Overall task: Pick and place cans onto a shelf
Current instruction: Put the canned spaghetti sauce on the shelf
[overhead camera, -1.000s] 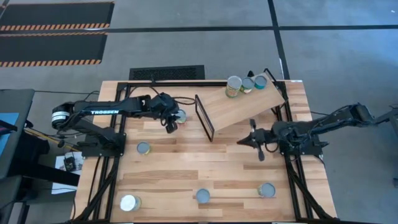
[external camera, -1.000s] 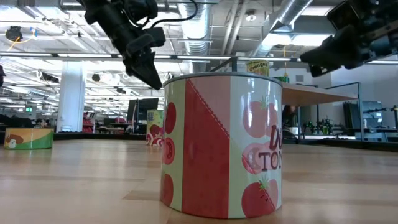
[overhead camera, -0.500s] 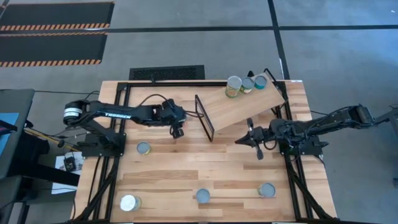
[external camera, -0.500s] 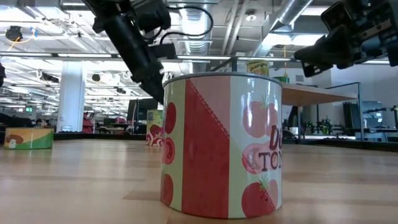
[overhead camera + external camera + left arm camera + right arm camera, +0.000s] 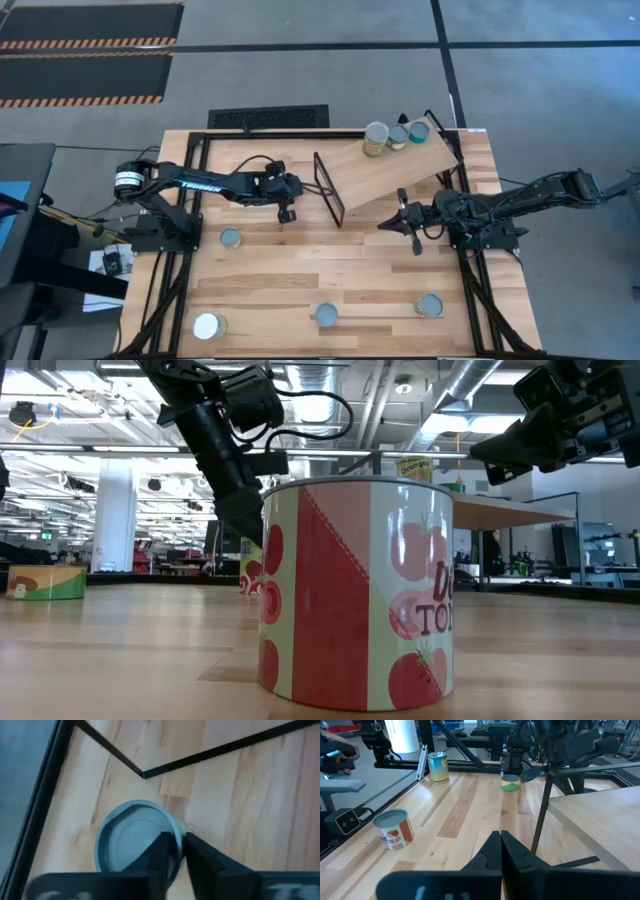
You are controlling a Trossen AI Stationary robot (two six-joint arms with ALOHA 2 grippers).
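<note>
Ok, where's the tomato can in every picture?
High view: the tomato can is the middle one of three cans along the table edge farthest from the shelf.
Low view: huge, right in front.
Left wrist view: not in it.
Right wrist view: the nearest can, alone on the planks.
Landmark: the left pincer, low over another can by the shelf, shows in the high, low and right wrist views.

**A large workshop hall around the wooden surface**

The planked wooden surface [image 5: 330, 270] stands on a grey concrete floor [image 5: 300, 70]. Beyond its far left corner lie two black mats with orange striped edges [image 5: 85, 50]. A black floor grille [image 5: 267, 117] sits just behind the surface. Overhead run silver ducts [image 5: 470, 385] and strip lights; a white column [image 5: 113, 515] stands far behind.
</note>
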